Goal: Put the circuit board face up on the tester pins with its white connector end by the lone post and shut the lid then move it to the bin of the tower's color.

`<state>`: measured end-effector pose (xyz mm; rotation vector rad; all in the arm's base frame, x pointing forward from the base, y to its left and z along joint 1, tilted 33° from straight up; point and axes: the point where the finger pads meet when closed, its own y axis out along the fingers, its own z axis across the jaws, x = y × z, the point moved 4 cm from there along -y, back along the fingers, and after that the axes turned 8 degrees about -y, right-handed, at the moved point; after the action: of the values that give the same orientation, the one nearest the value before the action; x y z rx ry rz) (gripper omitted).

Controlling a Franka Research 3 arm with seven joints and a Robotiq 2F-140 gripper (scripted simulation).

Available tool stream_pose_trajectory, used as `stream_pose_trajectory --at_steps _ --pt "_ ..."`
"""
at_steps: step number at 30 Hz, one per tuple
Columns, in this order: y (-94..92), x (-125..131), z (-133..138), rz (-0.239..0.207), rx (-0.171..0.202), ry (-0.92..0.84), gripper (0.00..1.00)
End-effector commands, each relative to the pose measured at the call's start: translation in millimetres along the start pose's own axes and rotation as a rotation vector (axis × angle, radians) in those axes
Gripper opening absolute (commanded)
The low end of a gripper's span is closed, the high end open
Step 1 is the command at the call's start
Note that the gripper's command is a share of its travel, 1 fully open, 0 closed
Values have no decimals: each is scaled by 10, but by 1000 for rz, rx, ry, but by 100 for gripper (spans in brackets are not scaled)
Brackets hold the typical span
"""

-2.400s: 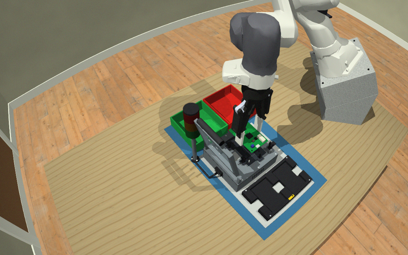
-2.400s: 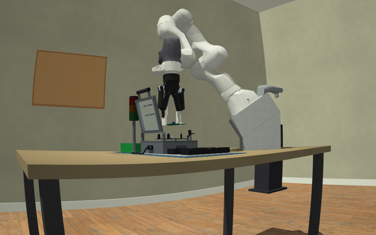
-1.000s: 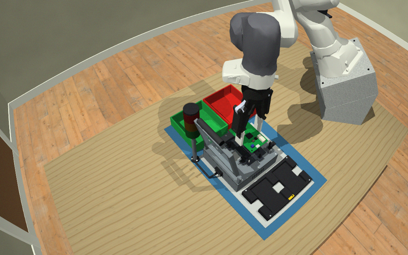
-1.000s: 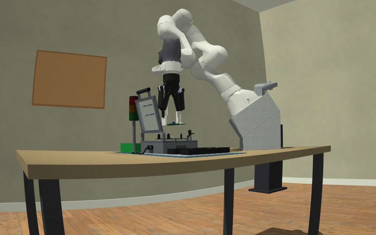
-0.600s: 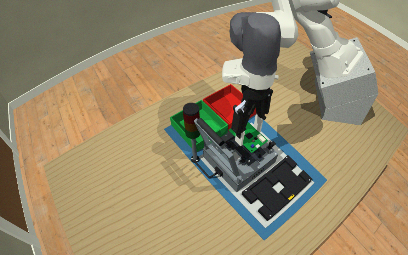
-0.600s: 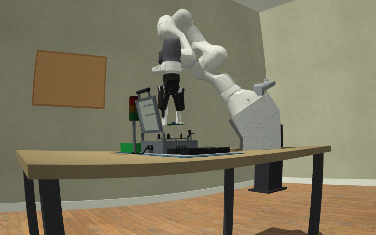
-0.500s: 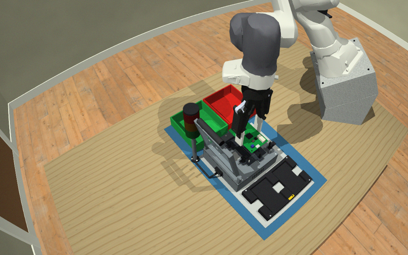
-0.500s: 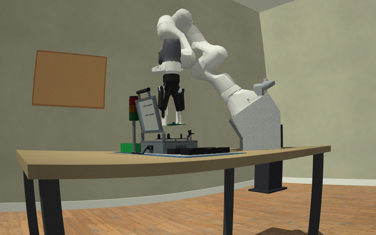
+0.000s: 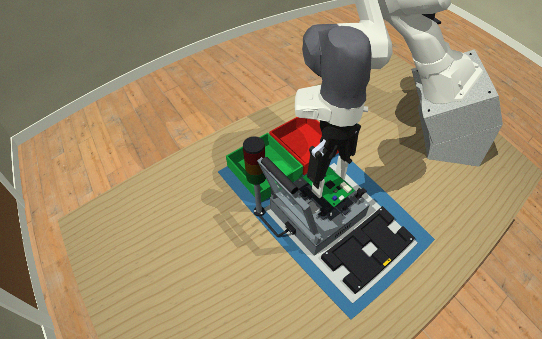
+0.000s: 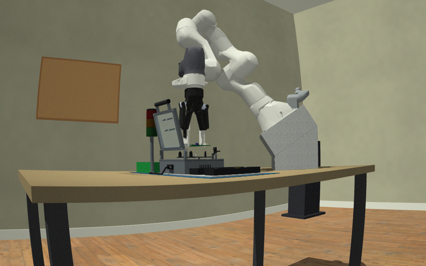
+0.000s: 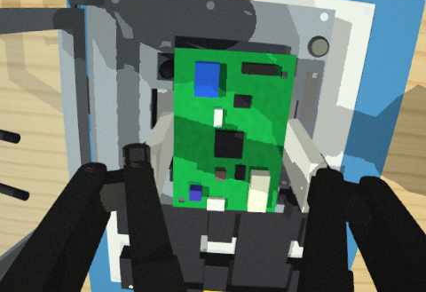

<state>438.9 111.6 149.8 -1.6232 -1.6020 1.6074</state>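
Observation:
My gripper (image 9: 330,183) is shut on the green circuit board (image 9: 335,188), with one white finger pad on each long edge. It holds the board level and face up, a little above the tester's plate (image 10: 191,155), clear of the black posts. In the wrist view the board (image 11: 233,129) covers the plate, and its white connector (image 11: 259,192) lies at the near end. The tester (image 9: 318,212) has its lid (image 9: 283,187) standing open, handle (image 9: 276,168) on top. The latch hook (image 9: 359,193) stands at the tester's right edge. The signal tower (image 9: 254,160) looks unlit.
The green bin (image 9: 264,162) and the red bin (image 9: 302,139) stand side by side behind the tester. The black tray (image 9: 367,248) lies in front of it on the blue mat, both pockets empty. The open lid rises close to my left finger (image 10: 168,127).

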Motion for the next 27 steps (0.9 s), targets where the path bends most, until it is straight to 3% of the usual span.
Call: stream_pose_trajectory --at_steps 1,15,27 --pt "55 12 -24 -6 -9 19 46" --pt "239 12 -27 -6 -9 19 46" --pt "273 12 -27 -6 -9 19 46"
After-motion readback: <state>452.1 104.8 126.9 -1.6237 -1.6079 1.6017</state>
